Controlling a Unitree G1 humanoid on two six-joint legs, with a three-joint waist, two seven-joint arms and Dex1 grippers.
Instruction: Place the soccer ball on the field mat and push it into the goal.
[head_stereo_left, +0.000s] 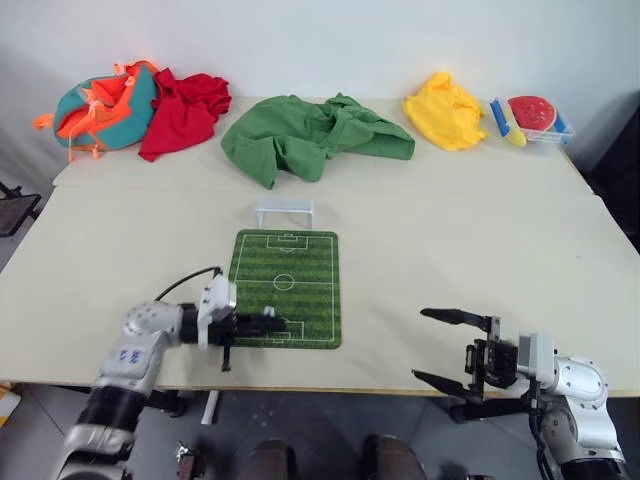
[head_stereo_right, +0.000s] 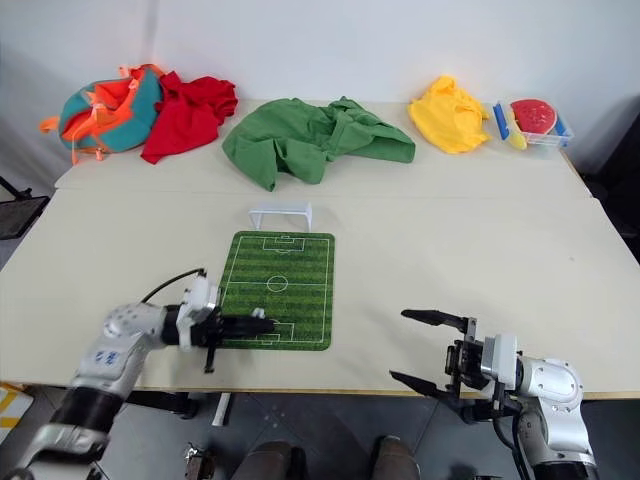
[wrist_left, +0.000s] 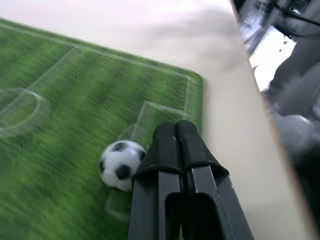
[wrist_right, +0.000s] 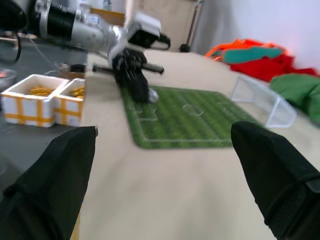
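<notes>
The field mat (head_stereo_left: 300, 270) lies flat on the beige table, one short end towards me. At its far end stands the small white goal (head_stereo_left: 285, 212), just off the mat. The soccer ball (wrist_left: 120, 164) rests on the mat by the near goal-box lines, also seen as the ball (wrist_right: 153, 95). My left gripper (head_stereo_left: 277, 325) is shut and lies low over the mat's near end, its fingers (wrist_left: 175, 145) right beside the ball and holding nothing. My right gripper (head_stereo_left: 440, 348) hovers open at the table's near right edge, away from the mat.
Along the back of the table lie a teal and orange bag (head_stereo_left: 95, 110), a red cloth (head_stereo_left: 185, 112), a green garment (head_stereo_left: 310, 135) and a yellow cloth (head_stereo_left: 445, 110). A small basket (head_stereo_left: 535, 120) sits at the far right. Boxes (wrist_right: 37, 97) stand on the floor.
</notes>
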